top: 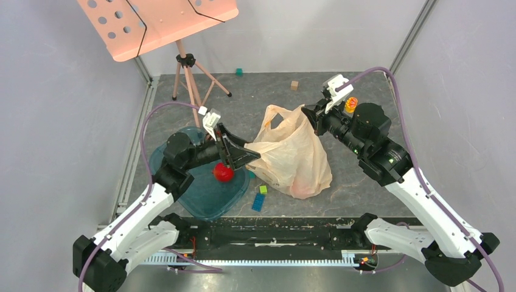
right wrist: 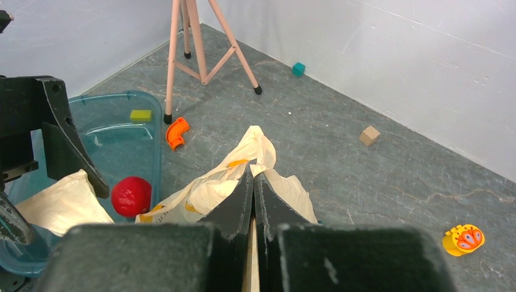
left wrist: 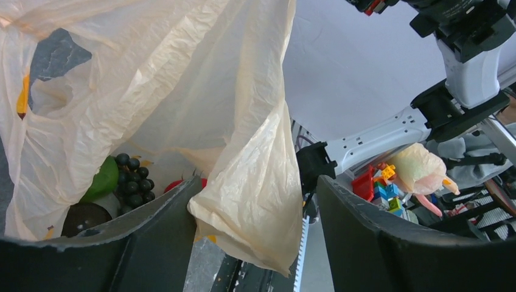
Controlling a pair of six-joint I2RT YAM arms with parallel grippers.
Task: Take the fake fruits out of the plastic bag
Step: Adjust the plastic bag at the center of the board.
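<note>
A peach plastic bag [top: 292, 155] sits mid-table, toward the near edge. The right gripper [right wrist: 253, 176] is pinched tight on the bag's far handle, holding it up. The left gripper [top: 244, 159] has its jaws apart, straddling a fold of the bag's left rim without clamping it. One red apple [top: 223, 173] lies outside the bag, in the teal tray [top: 201, 204] at the table's near-left edge. Through the bag's mouth, dark grapes [left wrist: 134, 182] show deep inside, with a sliver of red beside them, probably the second apple. The step probably goes best if the left jaws grip only that rim fold, then draw it away from the right gripper so the mouth gapes, gently enough not to tear the thin plastic.
</note>
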